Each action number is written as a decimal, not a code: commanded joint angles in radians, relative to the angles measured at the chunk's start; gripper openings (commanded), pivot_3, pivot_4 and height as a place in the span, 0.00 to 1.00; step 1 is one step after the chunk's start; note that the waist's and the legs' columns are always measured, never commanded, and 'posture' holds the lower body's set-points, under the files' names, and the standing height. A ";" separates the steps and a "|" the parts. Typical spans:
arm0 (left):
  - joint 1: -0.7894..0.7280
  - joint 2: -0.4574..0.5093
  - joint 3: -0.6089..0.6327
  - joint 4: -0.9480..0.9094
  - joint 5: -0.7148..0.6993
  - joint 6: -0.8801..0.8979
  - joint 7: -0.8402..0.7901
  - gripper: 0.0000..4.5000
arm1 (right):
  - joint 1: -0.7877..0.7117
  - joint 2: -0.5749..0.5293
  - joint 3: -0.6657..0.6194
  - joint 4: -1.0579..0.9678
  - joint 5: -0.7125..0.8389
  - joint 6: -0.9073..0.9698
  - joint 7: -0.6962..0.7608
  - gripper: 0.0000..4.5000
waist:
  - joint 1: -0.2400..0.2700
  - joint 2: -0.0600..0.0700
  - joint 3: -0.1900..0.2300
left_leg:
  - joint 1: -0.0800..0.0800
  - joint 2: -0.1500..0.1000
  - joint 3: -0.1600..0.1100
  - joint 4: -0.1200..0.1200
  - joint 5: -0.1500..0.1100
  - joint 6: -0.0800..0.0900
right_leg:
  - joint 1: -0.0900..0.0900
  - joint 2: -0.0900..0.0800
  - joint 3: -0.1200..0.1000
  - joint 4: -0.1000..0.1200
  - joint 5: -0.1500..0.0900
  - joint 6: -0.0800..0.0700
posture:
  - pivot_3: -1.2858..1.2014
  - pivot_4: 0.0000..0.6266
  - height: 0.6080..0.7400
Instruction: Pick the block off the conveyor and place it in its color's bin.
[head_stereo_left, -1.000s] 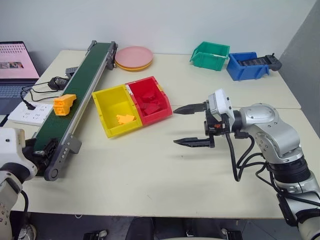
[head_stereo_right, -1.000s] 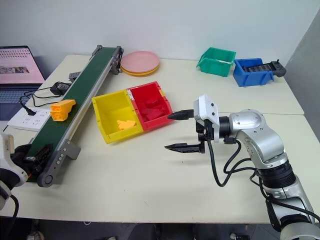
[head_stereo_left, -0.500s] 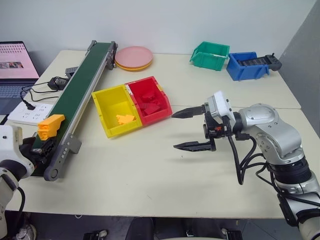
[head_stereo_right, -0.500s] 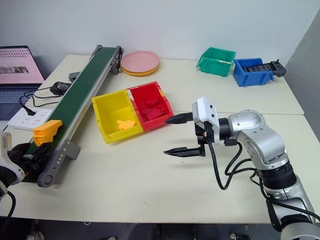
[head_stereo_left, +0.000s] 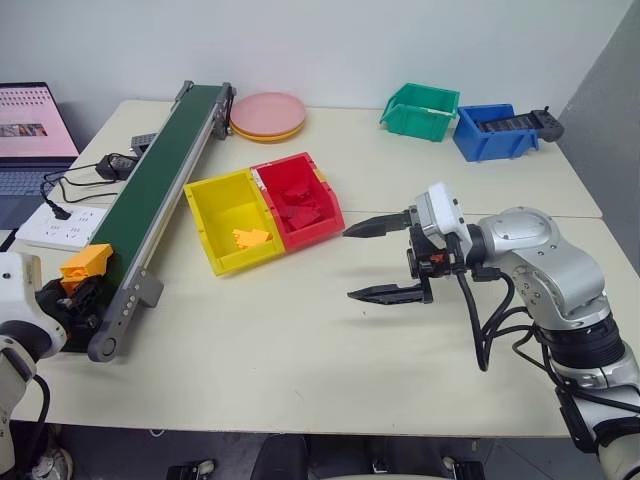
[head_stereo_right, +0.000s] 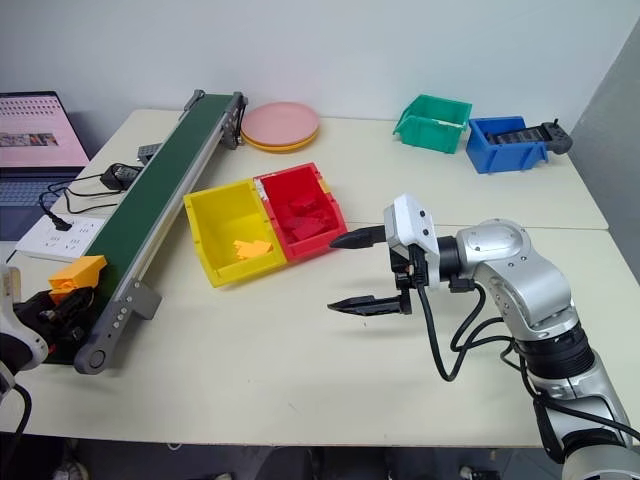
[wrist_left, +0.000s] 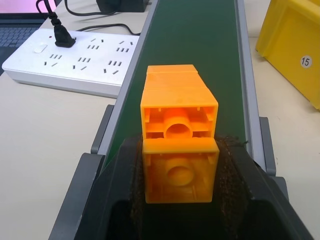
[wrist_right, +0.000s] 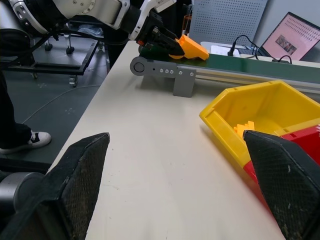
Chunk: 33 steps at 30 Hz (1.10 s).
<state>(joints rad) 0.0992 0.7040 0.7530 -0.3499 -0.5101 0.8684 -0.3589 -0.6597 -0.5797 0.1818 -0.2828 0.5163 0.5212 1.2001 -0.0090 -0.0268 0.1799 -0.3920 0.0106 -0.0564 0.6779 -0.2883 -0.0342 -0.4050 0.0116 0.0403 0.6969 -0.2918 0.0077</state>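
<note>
A long dark green conveyor (head_stereo_left: 160, 190) slopes toward the robot's left. Beside it sits the open yellow bin (head_stereo_left: 228, 215), well apart from the left gripper (wrist_left: 180, 200), off to that gripper's right. At the belt's near end, the left gripper's black fingers (wrist_left: 120, 200) are clamped on the chunky yellow-orange block (wrist_left: 179, 150), its long axis running straight ahead between them, hollow underside showing. The right gripper (head_stereo_left: 385, 258) hangs farther off, fingers apart.

My left gripper (head_stereo_left: 75, 296) sits low at my left, fingers clamped. My right gripper (head_stereo_left: 378, 260) hovers mid-front, pointing left, fingers spread wide.
</note>
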 joint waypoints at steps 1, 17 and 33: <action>-0.031 0.021 0.046 -0.062 -0.010 -0.007 0.017 0.34 | -0.032 -0.002 -0.026 -0.025 0.029 -0.011 0.011 1.00 | 0.000 0.000 0.000 | 0.000 0.000 0.000 0.000 0.000 0.000 | 0.000 0.000 0.000 0.000 0.000 0.000 | 0.52 0.24 1.00; -0.499 0.109 -0.335 0.002 -0.041 -0.004 -0.035 0.34 | 0.015 -0.031 -0.129 -0.130 0.062 0.039 -0.136 1.00 | 0.002 0.000 0.000 | -0.002 -0.001 0.000 0.000 0.000 0.000 | -0.001 0.000 -0.001 0.000 0.000 0.000 | 0.52 0.24 1.00; -0.969 -0.117 -0.806 0.578 0.181 -0.283 -0.286 0.34 | 0.186 -0.087 -0.253 -0.377 0.117 0.161 -0.380 1.00 | 0.003 0.000 0.000 | -0.004 -0.002 0.000 0.002 0.000 0.000 | -0.002 0.000 -0.001 0.000 0.000 0.000 | 0.52 0.24 1.00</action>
<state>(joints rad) -0.8254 0.5951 -0.0384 0.1816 -0.3619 0.6403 -0.6096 -0.4825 -0.6563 -0.0307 -0.6017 0.6122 0.6727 0.8545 -0.0064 -0.0272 0.1798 -0.3963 0.0092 -0.0562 0.6797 -0.2881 -0.0343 -0.4070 0.0122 0.0397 0.6971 -0.2917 0.0079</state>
